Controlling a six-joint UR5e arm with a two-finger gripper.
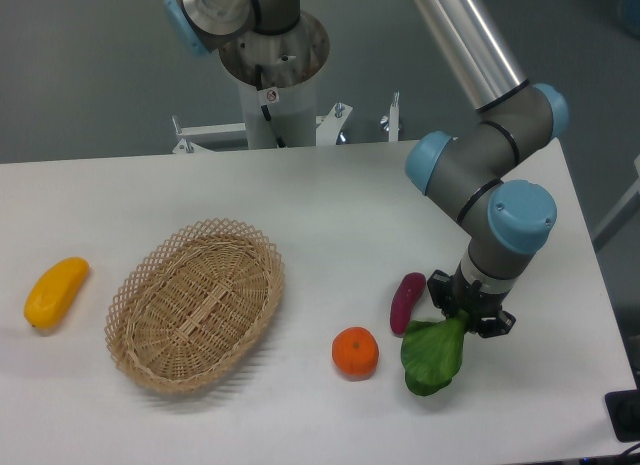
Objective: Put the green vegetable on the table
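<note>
text: none legible | labels: none | numbers: none

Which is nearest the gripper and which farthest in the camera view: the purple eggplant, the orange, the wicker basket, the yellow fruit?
From the gripper, nearest first:
1. Purple eggplant, just to its image-left.
2. Orange, farther image-left, nearer the front edge.
3. Wicker basket, mid-table.
4. Yellow fruit, at the far image-left end.

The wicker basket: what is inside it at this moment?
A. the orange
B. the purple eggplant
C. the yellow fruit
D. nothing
D, since the wicker basket shows only its bare woven bottom, and the orange, purple eggplant and yellow fruit all lie on the table outside it.
</note>
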